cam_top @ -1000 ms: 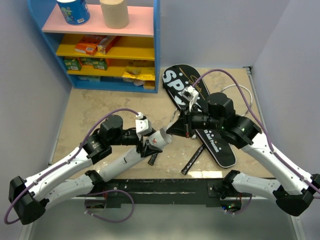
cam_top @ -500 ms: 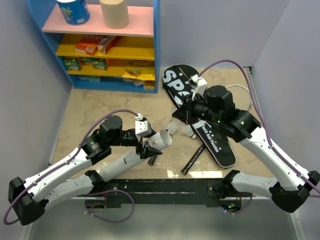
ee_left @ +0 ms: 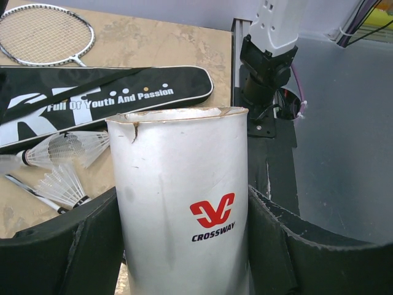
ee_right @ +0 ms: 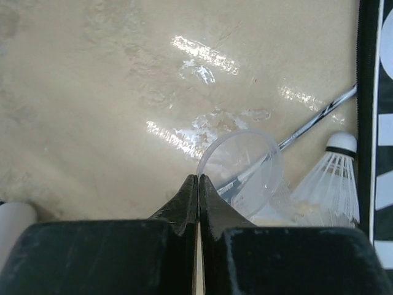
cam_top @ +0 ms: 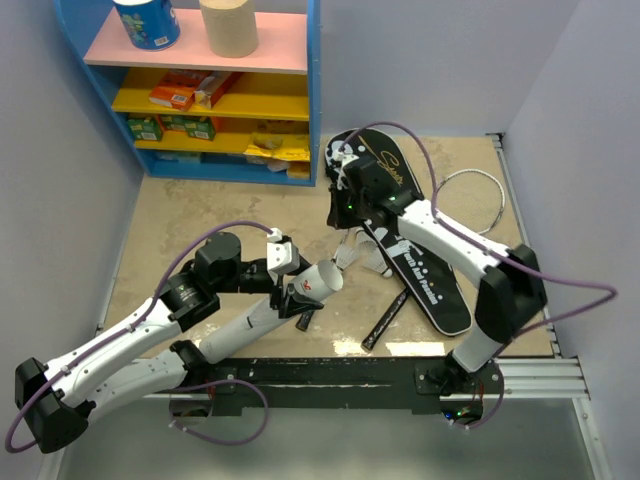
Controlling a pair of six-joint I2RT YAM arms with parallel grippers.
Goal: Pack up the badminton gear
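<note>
The tan table [cam_top: 200, 220] is carrying all the gear, with a blue shelf unit [cam_top: 310, 90] standing at its far edge. The black bag [cam_top: 445, 305] is lying diagonally right of centre. The right arm is crossing over it in the top view, hiding most of its big lettering. The left wrist view is showing the smaller line "Full Of Youth And Passion".

The white tube [ee_left: 184, 184] is being held slantwise above the table. Its open mouth is pointing toward the bag, the rim is chipped, and a red CROSSWAY logo is facing up. Its rear end is hard to tell from the white arm links around it. The left gripper [cam_top: 300, 290] is clamping the tube, one finger pressing on each side.

One white racket head [ee_left: 46, 34] is resting beyond the bag, and a black handle [cam_top: 385, 322] is sticking out at the bag's near side. A thin shaft is running under the shuttlecocks, possibly belonging to the second racket.

The right gripper [ee_right: 198, 181] is hovering with its fingers pressed together and holding a clear round lid. The lid is sticking out beyond its tips, above the table. White shuttlecocks [ee_right: 331, 178] are lying on the table, against the bag's edge.
</note>
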